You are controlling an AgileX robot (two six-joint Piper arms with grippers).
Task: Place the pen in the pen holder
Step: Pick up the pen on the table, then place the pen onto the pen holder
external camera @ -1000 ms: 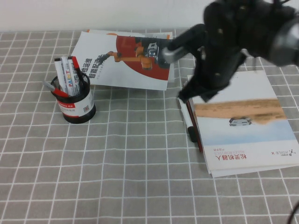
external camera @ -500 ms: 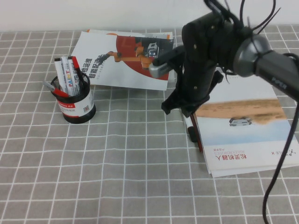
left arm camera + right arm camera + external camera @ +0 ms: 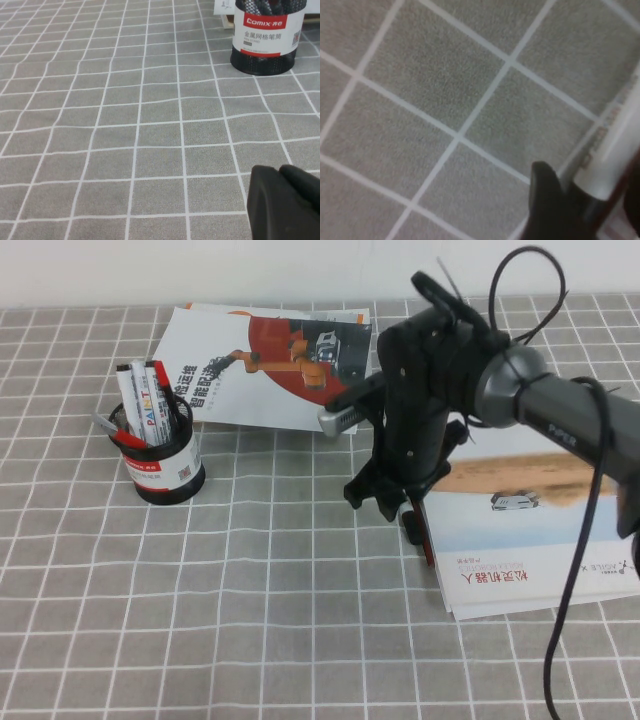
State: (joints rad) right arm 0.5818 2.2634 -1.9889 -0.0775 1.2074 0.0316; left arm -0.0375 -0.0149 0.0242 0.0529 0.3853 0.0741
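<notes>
Since a second ago, dropped from the upper right to centre frame: right pincer (image 3: 385, 502), now low over the pen (image 3: 410, 525), jaws spread astride its barrel, not yet gripping. Best lowered squarely, then closed mid-barrel before lifting. Pen flat on the counter (image 3: 250, 620) against the booklet (image 3: 530, 540) edge: white barrel, black ends. Farther, upper left: pen holder (image 3: 165, 465), black, red-and-white band. Left pincer (image 3: 285, 202) raised over bare counter; cannot tell its jaws.

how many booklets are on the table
2: one booklet lies at the far side, behind the pen holder; the other booklet lies on the right, partly under the right gripper.
</notes>
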